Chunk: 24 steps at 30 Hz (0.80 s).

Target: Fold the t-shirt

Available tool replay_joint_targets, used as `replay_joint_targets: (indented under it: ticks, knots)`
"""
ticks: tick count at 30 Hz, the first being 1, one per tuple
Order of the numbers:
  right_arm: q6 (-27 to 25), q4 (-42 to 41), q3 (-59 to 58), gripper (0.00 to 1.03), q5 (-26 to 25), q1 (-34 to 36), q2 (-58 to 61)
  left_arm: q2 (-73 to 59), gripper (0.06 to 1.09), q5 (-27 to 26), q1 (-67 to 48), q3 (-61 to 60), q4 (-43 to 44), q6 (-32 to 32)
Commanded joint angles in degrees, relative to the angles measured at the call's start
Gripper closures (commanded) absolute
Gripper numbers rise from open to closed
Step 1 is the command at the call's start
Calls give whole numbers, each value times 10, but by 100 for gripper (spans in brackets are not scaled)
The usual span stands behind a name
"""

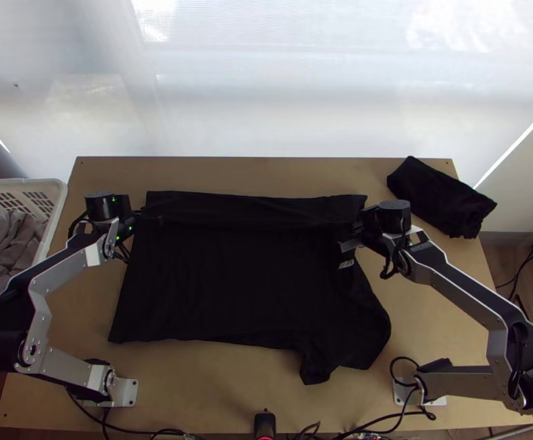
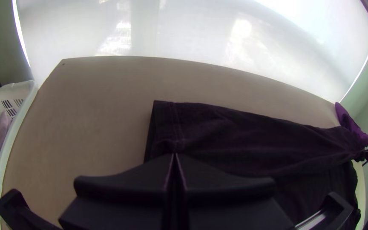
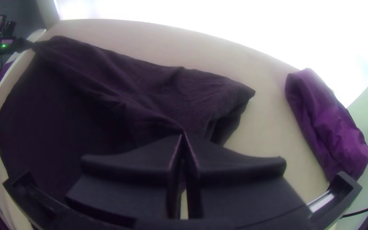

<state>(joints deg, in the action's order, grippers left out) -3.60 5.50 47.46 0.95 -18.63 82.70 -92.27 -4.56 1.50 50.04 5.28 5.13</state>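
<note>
The black t-shirt [image 1: 229, 286] lies spread over the middle of the table, with a long band along its far side turned over or raised. My left gripper [image 1: 152, 218] is at the shirt's far left part, and my right gripper [image 1: 352, 242] is at its far right part beside a small pale label. Seen from the left wrist, the left gripper [image 2: 174, 155] is shut on the dark cloth [image 2: 235, 136] near a hemmed edge. From the right wrist, the right gripper [image 3: 183, 135] is shut on gathered cloth [image 3: 158, 93], with creases running from its tips. A sleeve-like piece juts toward the near edge.
A folded dark cloth bundle [image 1: 440, 196] lies at the table's far right corner. At the left stands a white basket [image 1: 59, 202] with grey clothes in it. Cables and a small black device [image 1: 265, 424] are along the near edge.
</note>
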Motion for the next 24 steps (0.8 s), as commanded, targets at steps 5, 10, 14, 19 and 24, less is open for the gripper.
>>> replay_joint_targets:
  ticks: [5, 10, 14, 19, 24]
  knots:
    - [8, 1, -27, 100, 0, -4, -20, 27, 105, -1, 3, -34, -3, -2]
    - [12, 2, -44, 100, 0, -11, -32, 31, 105, -1, 11, -44, -3, -6]
    - [16, 9, -59, 100, 0, -16, -46, 40, 105, -1, 13, -57, -3, -13]
    - [17, 12, -79, 100, 0, -18, -60, 44, 105, -1, 14, -72, -3, -17]
    - [17, 12, -84, 100, 0, -18, -65, 58, 105, -2, 7, -88, -2, -14]
